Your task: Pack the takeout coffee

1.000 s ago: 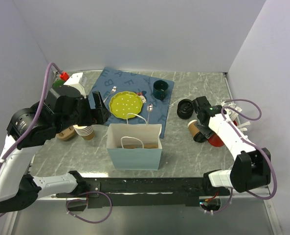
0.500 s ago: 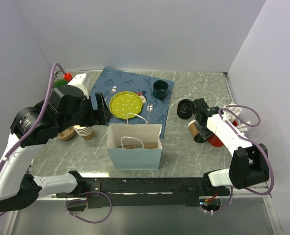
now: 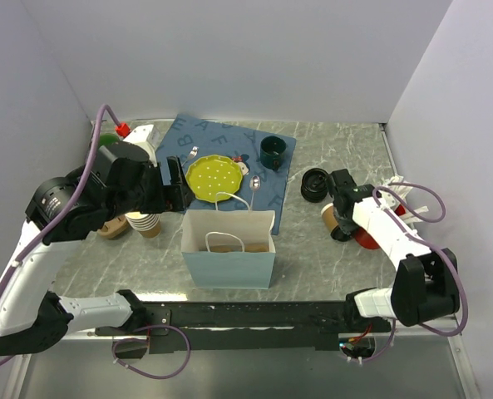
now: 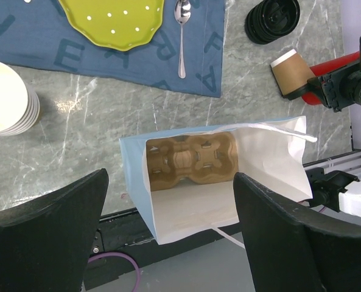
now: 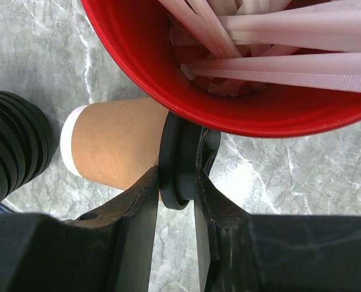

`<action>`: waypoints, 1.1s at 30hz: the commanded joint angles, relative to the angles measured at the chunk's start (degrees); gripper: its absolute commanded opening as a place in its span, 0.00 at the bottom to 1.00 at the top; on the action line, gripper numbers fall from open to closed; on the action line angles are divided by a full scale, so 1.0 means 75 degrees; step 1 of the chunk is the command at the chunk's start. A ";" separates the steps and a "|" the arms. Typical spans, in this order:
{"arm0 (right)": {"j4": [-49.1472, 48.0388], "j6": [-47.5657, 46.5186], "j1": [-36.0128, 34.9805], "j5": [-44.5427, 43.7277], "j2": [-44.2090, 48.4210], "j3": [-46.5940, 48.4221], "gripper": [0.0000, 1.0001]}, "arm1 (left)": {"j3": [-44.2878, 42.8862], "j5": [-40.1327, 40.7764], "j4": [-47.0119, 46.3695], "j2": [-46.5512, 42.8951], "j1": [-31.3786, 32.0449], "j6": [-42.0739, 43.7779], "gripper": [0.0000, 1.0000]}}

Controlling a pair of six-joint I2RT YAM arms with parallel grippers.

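From the overhead camera I see the left fingers [image 3: 177,177] spread wide and holding nothing, hanging above the worktop [image 3: 329,141] just left of the yellow plate [image 3: 213,179] and over the stack of tan cups [image 3: 146,223]. The right fingers [image 3: 341,223] are down on the takeout coffee [image 3: 327,214], which lies on its side at the right, between the black lid stack [image 3: 314,184] and the red cup [image 3: 367,239]. The paper bag [image 3: 229,258] stands open at the near middle, well apart from the coffee. A blue placemat [image 3: 229,137] carries the plate, and a dark green mug [image 3: 273,152] stands on its far right corner. The worktop is grey marble pattern, walled in by plain pale panels

On the left wrist camera the left fingers [image 4: 52,225] are released, one to each side of the paper bag [image 4: 271,164] below them. I can see a brown cup carrier [image 4: 192,161] at the bottom of the bag. The takeout coffee [image 4: 293,73] is outside the bag, up at the right edge, tipped over beside the red cup [image 4: 338,64]

On the right wrist camera the right fingers [image 5: 137,213] are clenched on the rim of the black lid [image 5: 177,164], one on each face of it. The takeout coffee [image 5: 116,146] lies sideways, its base pointing towards the black lid stack [image 5: 13,146] and its lid touching the red cup [image 5: 168,67], which holds pale straws [image 5: 277,55]
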State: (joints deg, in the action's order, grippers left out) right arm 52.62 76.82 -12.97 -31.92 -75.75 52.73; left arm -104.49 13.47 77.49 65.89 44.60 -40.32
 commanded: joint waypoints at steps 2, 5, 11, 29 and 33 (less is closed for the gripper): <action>0.0390 -0.0081 0.0054 -0.0255 0.0384 -0.0339 0.18 | -0.0213 -0.0074 0.0132 0.0039 -0.0017 -0.0086 0.89; 0.0402 -0.0315 0.0054 -0.0244 0.0490 -0.0293 0.09 | -0.0248 -0.0074 0.0144 0.0028 -0.0017 -0.0086 0.89; 0.0262 -0.0889 0.0054 -0.0068 0.0771 -0.0362 0.00 | -0.0178 -0.0062 0.0109 -0.0113 -0.0028 -0.0121 0.89; 0.0005 -0.2225 0.0030 0.0375 0.1896 -0.0680 0.03 | 0.0127 -0.0121 -0.0008 -0.0581 -0.0017 -0.0109 0.88; -0.0606 -0.4110 -0.0051 0.0905 0.1792 -0.0305 0.19 | 0.0256 -0.0167 -0.0090 -0.0734 -0.0017 -0.0027 0.89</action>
State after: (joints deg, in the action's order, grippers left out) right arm 52.73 58.30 -12.97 -27.33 -62.37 46.72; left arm -103.22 13.30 77.45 62.19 44.60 -40.32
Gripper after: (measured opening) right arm 0.134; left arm 0.886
